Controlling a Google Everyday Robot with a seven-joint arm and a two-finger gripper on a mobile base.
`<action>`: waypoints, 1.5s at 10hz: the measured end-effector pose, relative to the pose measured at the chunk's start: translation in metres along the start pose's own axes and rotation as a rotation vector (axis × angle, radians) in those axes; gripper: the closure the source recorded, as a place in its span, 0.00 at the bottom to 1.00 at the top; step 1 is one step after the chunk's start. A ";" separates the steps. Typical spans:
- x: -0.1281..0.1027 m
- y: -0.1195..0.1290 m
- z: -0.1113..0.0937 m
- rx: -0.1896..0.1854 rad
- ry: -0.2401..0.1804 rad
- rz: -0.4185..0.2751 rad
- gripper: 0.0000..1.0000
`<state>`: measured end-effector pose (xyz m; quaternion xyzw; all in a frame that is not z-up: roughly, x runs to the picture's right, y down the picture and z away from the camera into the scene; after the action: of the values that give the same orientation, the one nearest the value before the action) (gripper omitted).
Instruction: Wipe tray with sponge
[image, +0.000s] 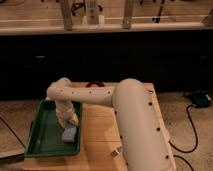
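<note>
Tray (44, 131): large, dark green, rectangular, with a raised sloping rim; it lies flat on the left end of the wooden table (100, 131).
Tray's room: a wide stretch of bare floor takes up its left side and far end.
Sponge (69, 134): small pale blue-grey pad, lying flat inside the tray, close to the tray's right rim and towards its front corner.
Gripper (70, 120): inside the tray, pointing down and meeting the sponge's far edge from above; whether it clasps the sponge or only presses on it cannot be told.
Arm (131, 116): white; it bends over the tray's far edge and runs off to the right of the tray.
Table right of the tray: several things lie on the wood beneath and beside the arm.
</note>
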<state>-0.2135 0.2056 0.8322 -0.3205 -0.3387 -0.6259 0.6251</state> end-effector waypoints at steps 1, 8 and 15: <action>0.010 -0.003 -0.003 0.000 0.003 0.003 0.97; -0.021 -0.087 0.010 0.009 -0.042 -0.259 0.97; -0.022 -0.088 0.011 0.009 -0.049 -0.269 0.97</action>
<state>-0.3013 0.2264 0.8180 -0.2847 -0.3964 -0.6946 0.5286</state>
